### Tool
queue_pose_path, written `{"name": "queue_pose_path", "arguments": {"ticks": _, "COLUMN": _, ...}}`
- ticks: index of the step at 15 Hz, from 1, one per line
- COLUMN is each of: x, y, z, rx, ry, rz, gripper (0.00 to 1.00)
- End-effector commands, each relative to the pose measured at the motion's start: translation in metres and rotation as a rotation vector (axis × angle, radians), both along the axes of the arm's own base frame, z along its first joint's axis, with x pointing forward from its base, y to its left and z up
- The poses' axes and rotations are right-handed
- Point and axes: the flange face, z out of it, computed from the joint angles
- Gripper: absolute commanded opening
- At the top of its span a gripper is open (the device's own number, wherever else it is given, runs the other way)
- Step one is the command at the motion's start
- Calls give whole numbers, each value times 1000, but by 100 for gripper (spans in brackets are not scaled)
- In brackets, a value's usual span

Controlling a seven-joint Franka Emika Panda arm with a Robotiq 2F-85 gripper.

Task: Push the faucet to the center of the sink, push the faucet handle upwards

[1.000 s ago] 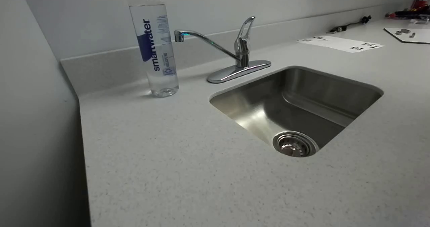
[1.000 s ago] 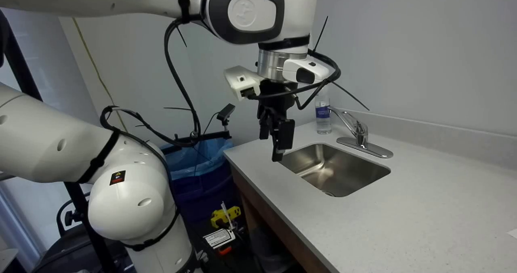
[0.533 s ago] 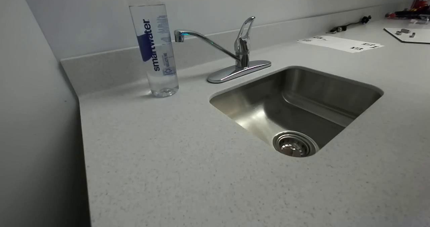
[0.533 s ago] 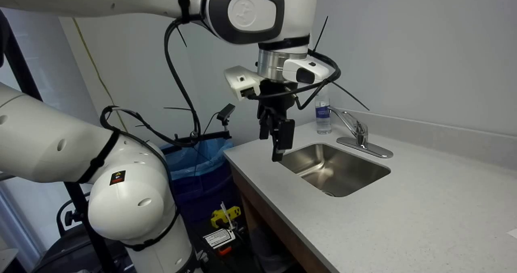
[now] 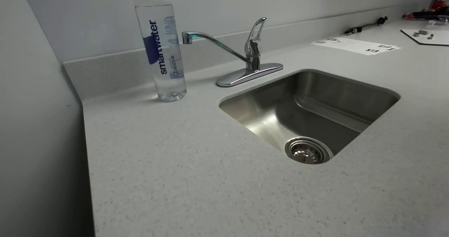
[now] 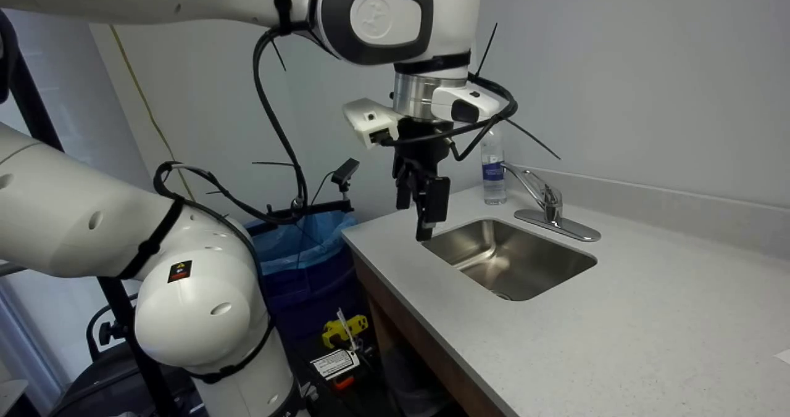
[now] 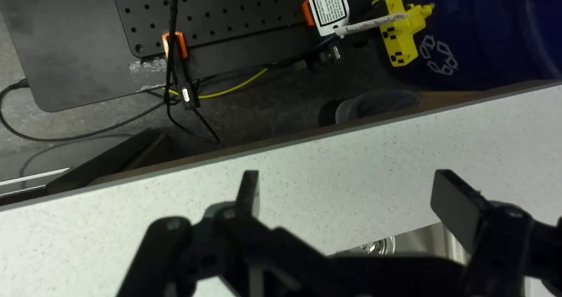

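Claw (image 7: 347, 193), black, two-fingered: pads (image 7: 456, 213) well apart in the wrist view, with counter (image 7: 322, 185) showing between them; hung tips down above that surface. Arm (image 6: 376, 19), white, cabled: directly at 12 o'clock from the claw in an exterior view, farther length at 10. Sink (image 6: 540, 263), brushed steel, rounded corners: set in the counter, at 4 o'clock from the claw in that view. Drain (image 5: 307, 153), round: in the sink floor; part of it shows at 5 o'clock in the wrist view, the rest hidden behind the claw. Faucet (image 6: 552, 208), chrome, oval base plate: at 3 o'clock from the claw in an exterior view and well apart from it, standing just beside the sink, between sink and wall (image 6: 648, 108). Spout (image 5: 217, 42), slim, arched: aimed at 10 o'clock in an exterior view, its end above the counter, off the sink. Handle (image 5: 250, 39), short looped lever: atop the faucet body, pointing between 12 and 1 o'clock. Bottle (image 5: 159, 51), clear, blue label: upright on the counter at 9 o'clock from the faucet, near the spout's end. Sheet (image 5: 354, 46), white, black marks: flat on the counter at 1 o'clock from the sink. Bin (image 6: 302, 309), dark blue, lighter liner: beside the counter, at 8 o'clock from the claw in an exterior view.
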Motion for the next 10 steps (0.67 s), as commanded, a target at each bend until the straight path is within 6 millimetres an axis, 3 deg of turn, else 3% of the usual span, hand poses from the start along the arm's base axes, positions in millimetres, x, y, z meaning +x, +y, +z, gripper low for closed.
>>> {"name": "queue_pose_path", "arguments": {"ticks": 1, "x": 22, "y": 21, "z": 11, "rx": -4, "ry": -21, "rz": 21, "gripper": 100}}
{"name": "queue_pose_path", "arguments": {"ticks": 5, "x": 50, "y": 55, "z": 22, "rx": -24, "ry": -69, "rz": 58, "gripper": 100}}
{"name": "queue_pose_path", "arguments": {"ticks": 10, "x": 100, "y": 93, "z": 28, "rx": -87, "ry": -165, "rz": 124, "gripper": 100}}
